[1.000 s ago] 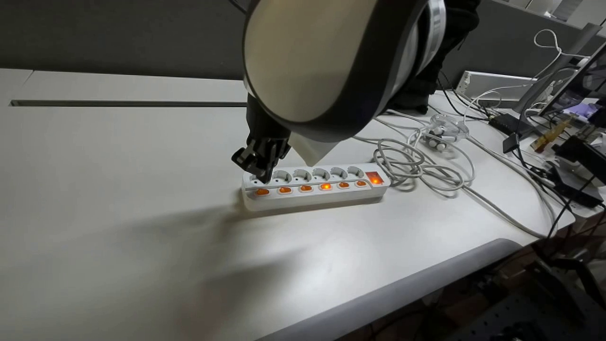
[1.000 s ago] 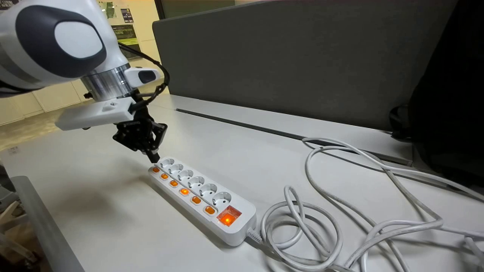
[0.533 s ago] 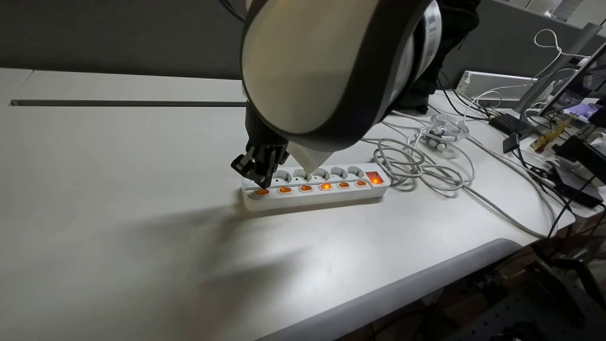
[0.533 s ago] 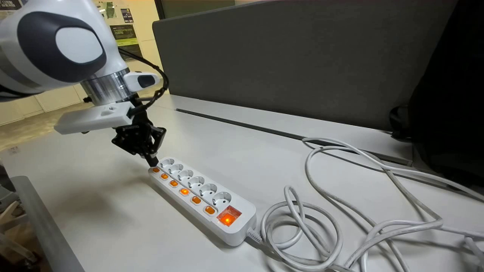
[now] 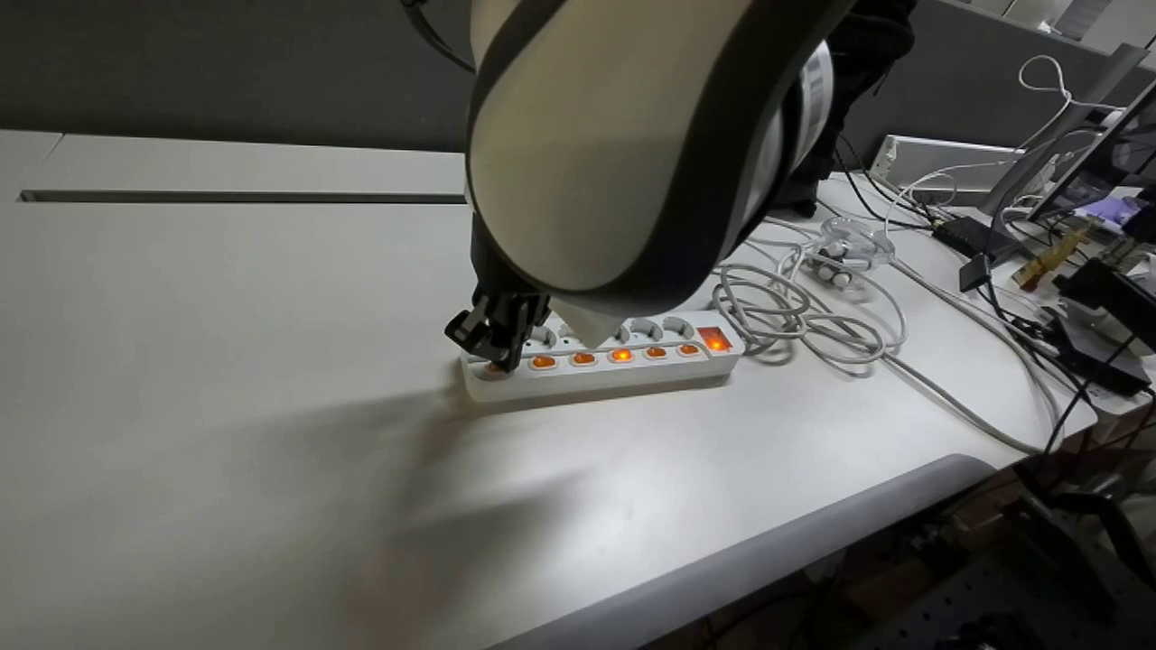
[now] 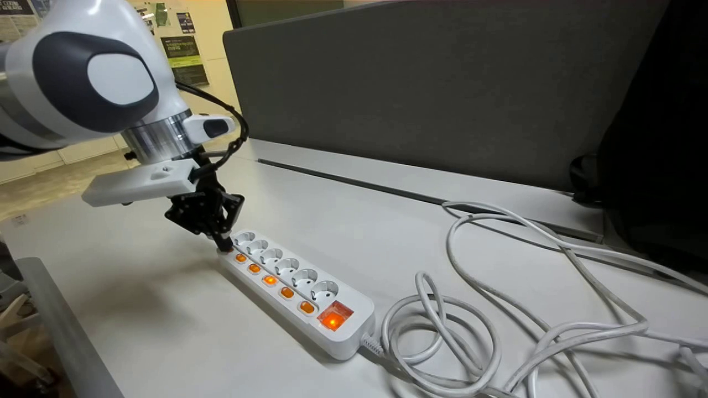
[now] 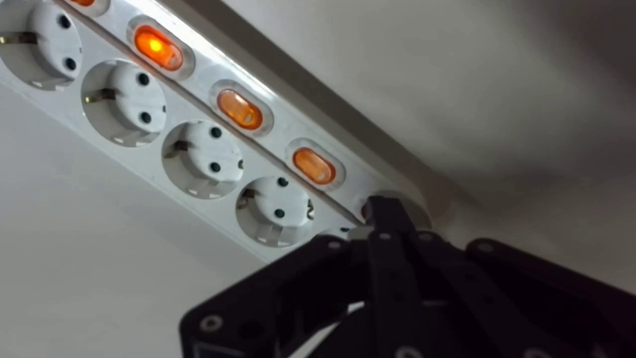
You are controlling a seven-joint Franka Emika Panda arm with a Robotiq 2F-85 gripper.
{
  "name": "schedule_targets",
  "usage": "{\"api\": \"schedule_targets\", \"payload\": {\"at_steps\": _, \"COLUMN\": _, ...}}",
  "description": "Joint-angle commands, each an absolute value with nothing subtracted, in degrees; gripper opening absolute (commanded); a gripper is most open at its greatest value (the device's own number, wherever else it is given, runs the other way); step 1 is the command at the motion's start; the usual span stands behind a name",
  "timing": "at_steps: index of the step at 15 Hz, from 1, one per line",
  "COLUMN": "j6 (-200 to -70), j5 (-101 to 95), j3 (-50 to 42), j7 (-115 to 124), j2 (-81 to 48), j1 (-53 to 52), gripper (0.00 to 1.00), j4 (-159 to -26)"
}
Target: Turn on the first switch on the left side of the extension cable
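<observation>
In both exterior views I have a white table [image 5: 226, 289] beneath me, backed by a dark grey partition [image 6: 415, 94]. In an exterior view a long slot [image 5: 226, 197] runs along the table at upper left, a rounded grey edge [image 5: 768, 551] crosses the lower right, and a dark screen [image 5: 1106, 162] stands at the right border. A bright sheen [image 5: 587, 533] lies near bottom centre, soft shadows [image 5: 452, 542] to its left. In an exterior view I also see, at upper left, a pale wall [image 6: 213, 33] with posters [image 6: 184, 52] and, below it, a brownish floor [image 6: 61, 179].
</observation>
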State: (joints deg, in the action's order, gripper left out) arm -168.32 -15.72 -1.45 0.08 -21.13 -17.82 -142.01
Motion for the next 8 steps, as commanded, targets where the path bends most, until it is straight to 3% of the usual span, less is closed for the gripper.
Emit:
{"api": "schedule_targets", "payload": {"at_steps": 1, "j6": -170.9, "j5": -16.3, "j3": -1.6, "j7": 2.0, "j2": -21.8, "j1": -18.2, "gripper": 0.00, "j4": -142.1}}
{"api": "schedule_targets", "payload": {"at_steps": 8, "j6": -175.1, "j5": -15.3, "j3": -1.9, "j7": 1.7, "j2": -22.9, "j1": -18.8, "gripper": 0.00, "j4": -142.0}}
